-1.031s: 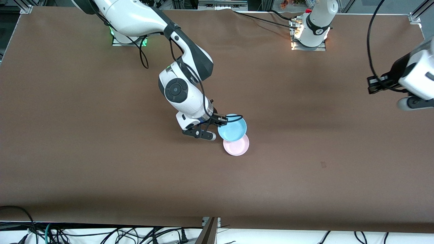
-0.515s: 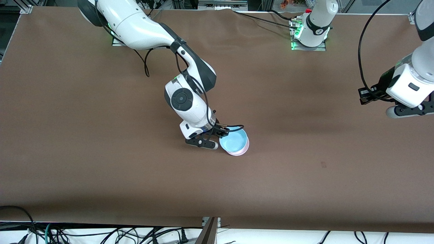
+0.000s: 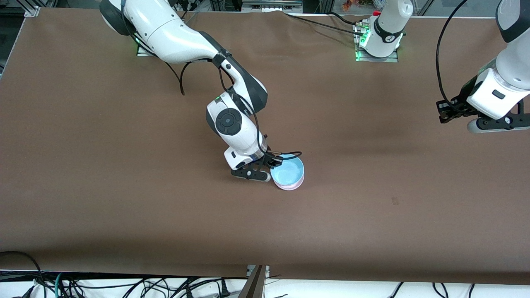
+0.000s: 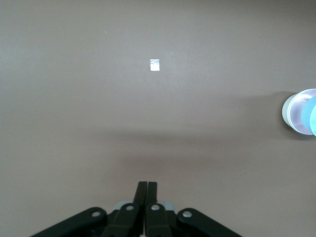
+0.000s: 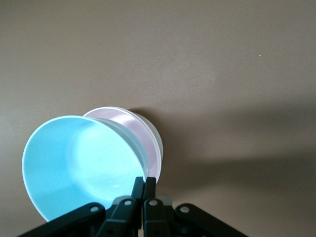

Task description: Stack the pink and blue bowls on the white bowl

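The blue bowl (image 3: 287, 172) is sitting over the pink bowl (image 3: 295, 185) near the middle of the counter (image 3: 124, 207), nearer to the front camera than both arm bases. In the front view only a thin pink crescent is showing along the blue bowl's lower edge. In the right wrist view the blue bowl (image 5: 79, 168) is lying tilted against the pink bowl (image 5: 136, 136), not fully nested, and a pale whitish rim of the white bowl (image 5: 157, 139) is peeking out just past the pink one, under the stack.

The right tool (image 3: 271, 162) is gripping the blue bowl by its rim, on the side toward the right arm's end of the counter. In the right wrist view its fingers (image 5: 138, 190) are pressing together on the rim's edge, with the bowl's wall pinched between them.

The left tool (image 3: 445, 111) is hanging in the air over the left arm's end of the counter, well apart from the bowls, and that arm is waiting. In the left wrist view its fingers (image 4: 141, 192) are lying together with no gap and nothing between them, so it is closed and empty. That same view is showing the stacked bowls at its edge, and a small pale mark (image 4: 154, 64) on the bare brown counter.
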Controlling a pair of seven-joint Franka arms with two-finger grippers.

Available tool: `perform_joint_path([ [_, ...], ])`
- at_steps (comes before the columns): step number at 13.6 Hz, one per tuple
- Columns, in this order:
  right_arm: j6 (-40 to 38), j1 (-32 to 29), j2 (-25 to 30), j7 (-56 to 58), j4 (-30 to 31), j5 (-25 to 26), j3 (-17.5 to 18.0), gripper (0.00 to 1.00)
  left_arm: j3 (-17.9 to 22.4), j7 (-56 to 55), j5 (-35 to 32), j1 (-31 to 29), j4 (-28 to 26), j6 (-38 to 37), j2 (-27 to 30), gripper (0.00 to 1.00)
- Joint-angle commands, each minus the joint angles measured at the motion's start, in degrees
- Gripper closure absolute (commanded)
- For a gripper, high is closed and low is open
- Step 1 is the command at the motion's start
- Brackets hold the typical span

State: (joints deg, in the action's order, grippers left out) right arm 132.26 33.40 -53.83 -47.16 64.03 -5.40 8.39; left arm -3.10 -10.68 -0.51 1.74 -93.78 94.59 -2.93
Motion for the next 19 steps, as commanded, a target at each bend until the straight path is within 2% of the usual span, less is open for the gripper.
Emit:
perform_joint_path([
  [1,2.21,0.43,-2.42,-0.21,-2.07,0.83,-0.04,1.0,0.55,1.63,1.74,0.37,-1.58,1.3,1.26,0.64],
  [2,2.65,0.61,-2.68,-0.13,-2.07,0.83,-0.04,1.0,0.55,1.63,1.74,0.37,-1.58,1.3,1.17,0.5],
  [4,2.83,0.61,-2.77,-0.04,-2.07,0.83,-0.04,1.0,0.46,1.63,1.74,0.37,-1.4,1.57,0.74,0.28],
  [8,2.65,0.61,-2.86,0.31,-2.07,0.83,-0.39,1.0,-0.5,1.63,1.74,0.63,-1.4,3.41,0.65,0.03],
  [9,2.57,0.61,-2.95,0.66,-2.07,0.83,-0.39,1.0,-0.59,1.55,1.74,0.63,-1.31,3.5,0.65,0.0],
  [14,2.13,0.61,-2.95,0.93,-2.07,0.83,-0.39,1.0,-1.21,1.37,1.66,0.55,2.63,-0.18,0.73,0.0],
  [17,2.39,0.61,-3.39,0.84,-2.07,0.83,-0.39,0.99,-1.21,2.07,1.66,0.54,2.47,-0.37,0.65,0.0],
  [18,2.39,0.61,-3.39,0.84,-2.07,0.92,-0.39,0.89,-1.21,2.07,1.66,0.55,2.55,-0.37,0.65,0.0],
  [19,2.39,0.61,-3.39,0.84,-2.07,0.92,-0.48,0.73,-1.21,2.07,1.57,0.63,2.64,-0.37,0.65,0.0],
])
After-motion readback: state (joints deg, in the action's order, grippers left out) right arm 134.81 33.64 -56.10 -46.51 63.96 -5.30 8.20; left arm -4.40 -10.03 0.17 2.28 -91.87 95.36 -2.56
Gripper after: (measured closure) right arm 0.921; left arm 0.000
